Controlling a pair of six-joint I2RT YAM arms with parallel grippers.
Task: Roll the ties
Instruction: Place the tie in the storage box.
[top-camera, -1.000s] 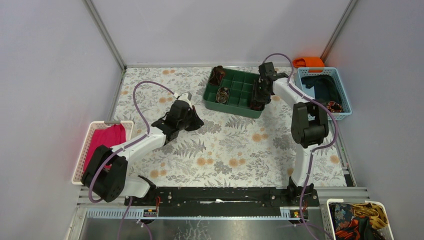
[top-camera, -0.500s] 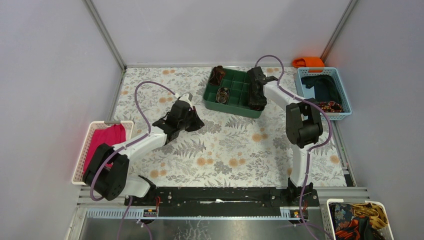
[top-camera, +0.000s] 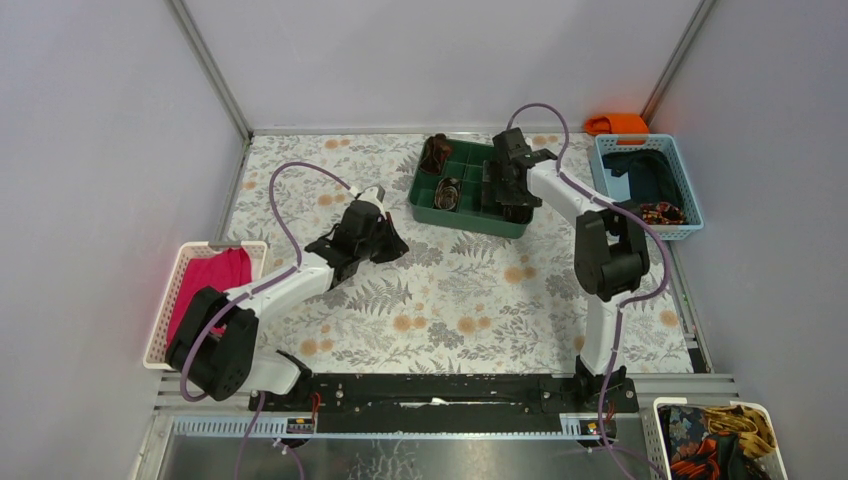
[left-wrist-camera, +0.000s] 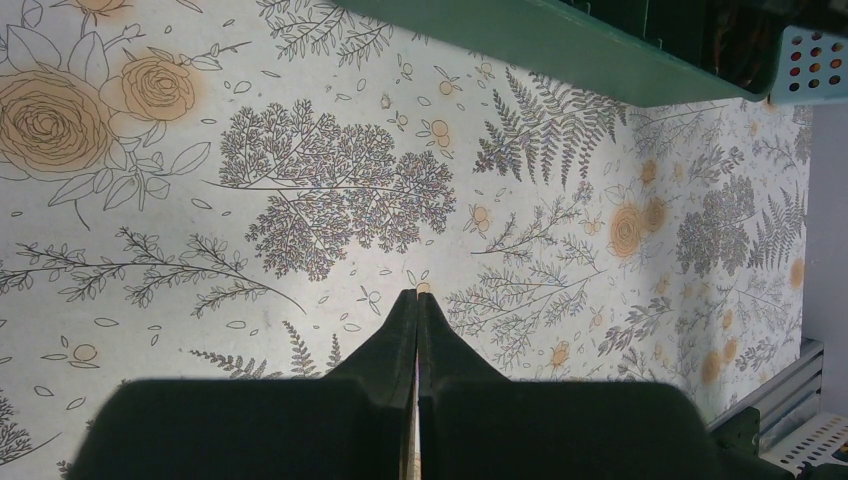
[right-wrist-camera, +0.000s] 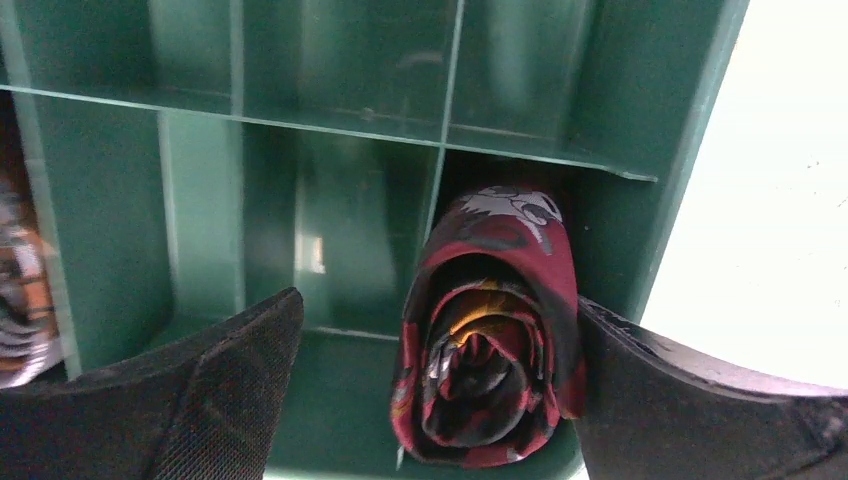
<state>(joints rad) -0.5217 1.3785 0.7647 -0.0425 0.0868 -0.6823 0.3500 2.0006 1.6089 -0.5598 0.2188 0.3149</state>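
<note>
To the left, the left pincer (left-wrist-camera: 417, 300) is pressed together, its matte black fingers above the flower-printed tablecloth (left-wrist-camera: 300, 200), with the green plastic tray (left-wrist-camera: 560, 45) ahead of it. To the right, the right pincer (right-wrist-camera: 437, 310) stands spread wide, its rough-grained pads (right-wrist-camera: 230, 380) on either side of a rolled tie (right-wrist-camera: 490, 360). The tie is a tight maroon spiral flecked grey and orange, sitting in a tray compartment against the outer wall.

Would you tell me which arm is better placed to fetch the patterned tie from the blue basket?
Right: the open right gripper hangs over the green tray, next to the blue basket holding the tie; the shut left gripper is farther off.
</note>
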